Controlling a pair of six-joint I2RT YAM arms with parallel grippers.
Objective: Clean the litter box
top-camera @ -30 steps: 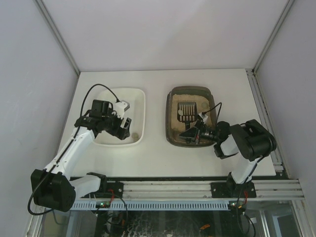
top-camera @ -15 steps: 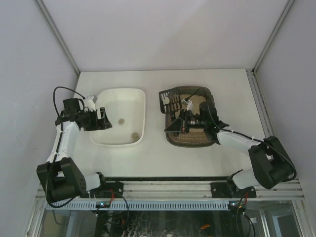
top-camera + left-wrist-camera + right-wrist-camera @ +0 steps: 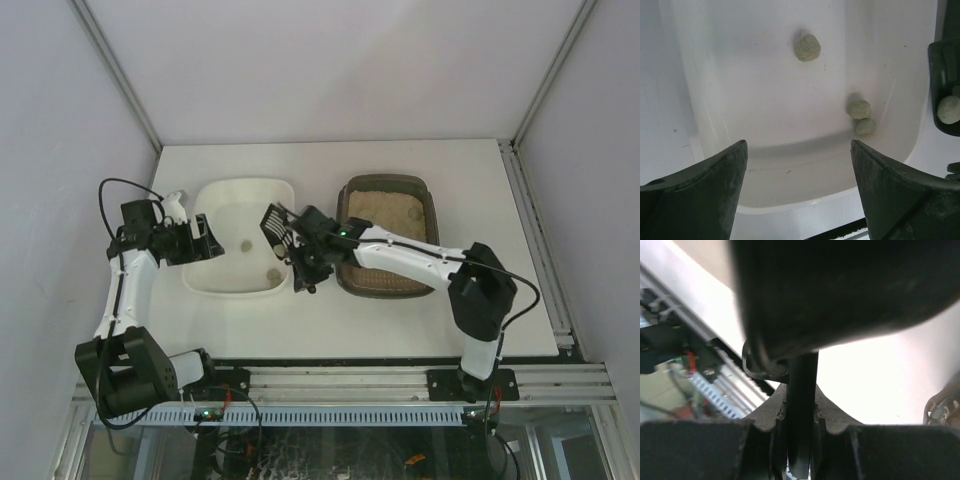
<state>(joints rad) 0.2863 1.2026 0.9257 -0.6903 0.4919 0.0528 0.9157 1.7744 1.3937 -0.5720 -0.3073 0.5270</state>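
The litter box (image 3: 388, 238), a dark brown tray with pale sand, lies right of centre. My right gripper (image 3: 303, 250) is shut on the handle of the black slotted scoop (image 3: 274, 226). It holds the scoop over the right rim of the white tray (image 3: 240, 190). In the right wrist view the handle (image 3: 802, 410) is clamped between the fingers. The left wrist view shows the scoop (image 3: 944, 75) carrying a greenish clump (image 3: 948, 109). My left gripper (image 3: 196, 244) is open and empty at the tray's left rim, also seen in the left wrist view (image 3: 799, 145).
Three greenish clumps (image 3: 807, 47) (image 3: 859, 109) (image 3: 865, 126) lie in the white tray (image 3: 765, 150). The right arm (image 3: 410, 258) stretches across the litter box's near left part. White walls close off the table's back and sides.
My right arm has swung left, carrying the scoop from over the litter box to the white tray's right rim. My left gripper has moved left, from over the white tray to its left rim.
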